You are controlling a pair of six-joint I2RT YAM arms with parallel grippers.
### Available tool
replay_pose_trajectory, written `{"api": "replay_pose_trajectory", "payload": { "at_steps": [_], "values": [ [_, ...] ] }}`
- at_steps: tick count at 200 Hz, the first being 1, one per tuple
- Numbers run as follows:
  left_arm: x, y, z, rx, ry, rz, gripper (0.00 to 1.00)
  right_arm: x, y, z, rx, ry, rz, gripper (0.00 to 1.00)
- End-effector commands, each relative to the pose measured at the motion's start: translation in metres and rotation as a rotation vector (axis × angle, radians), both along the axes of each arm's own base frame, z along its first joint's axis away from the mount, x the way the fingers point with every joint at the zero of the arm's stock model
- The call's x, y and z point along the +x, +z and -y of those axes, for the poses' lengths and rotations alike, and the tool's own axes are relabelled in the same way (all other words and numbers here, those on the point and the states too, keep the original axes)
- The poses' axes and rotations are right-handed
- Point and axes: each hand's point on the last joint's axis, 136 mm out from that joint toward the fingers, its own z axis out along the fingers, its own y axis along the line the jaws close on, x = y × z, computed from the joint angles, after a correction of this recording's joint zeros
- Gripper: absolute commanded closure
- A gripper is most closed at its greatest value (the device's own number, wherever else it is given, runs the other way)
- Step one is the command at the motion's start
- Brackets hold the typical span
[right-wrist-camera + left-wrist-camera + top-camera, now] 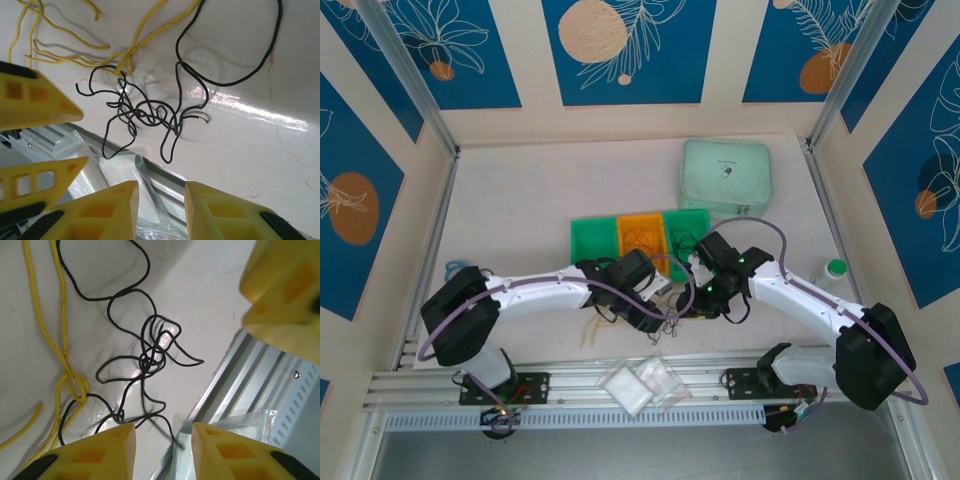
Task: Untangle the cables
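Black, yellow cables (150, 359) form one tangle; two grippers (161, 434) (161, 192) gape.

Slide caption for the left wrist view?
Open left gripper hovers over a tangled black cable, yellow cables beside it, on the white table.

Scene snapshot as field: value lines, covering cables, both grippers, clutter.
black cable: knotted tangle lying on table
yellow cable: knotted beside the black tangle, strands meeting
left gripper: fingers apart, empty, aimed at tangle
right gripper: fingers apart, empty, aimed at tangle
bins: green, orange, green, behind the grippers
plastic bags: near table edge
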Motion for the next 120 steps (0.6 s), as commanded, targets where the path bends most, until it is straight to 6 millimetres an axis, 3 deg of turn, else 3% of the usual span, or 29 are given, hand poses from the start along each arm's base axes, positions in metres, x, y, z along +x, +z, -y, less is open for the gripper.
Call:
{"api": "replay_pose_trajectory", "payload": {
  "at_steps": [1, 58, 86, 120],
  "values": [
    [-0.005, 0.013, -0.004, 0.018, -0.014, 0.012, 0.65, -0.003, 0.001, 0.0, 0.016, -0.004, -0.009, 0.7],
    [-0.013, 0.002, -0.003, 0.058, -0.025, -0.031, 0.75, -0.004, -0.001, 0.003, 0.017, -0.009, -0.01, 0.7],
    [-0.016, -0.008, -0.001, 0.09, -0.024, -0.059, 0.68, -0.003, 0.0, 0.004, 0.022, -0.013, -0.003, 0.69],
    [-0.021, -0.017, 0.004, 0.107, -0.032, -0.102, 0.66, -0.001, 0.002, 0.003, 0.032, -0.014, 0.004, 0.69]
  ]
}}
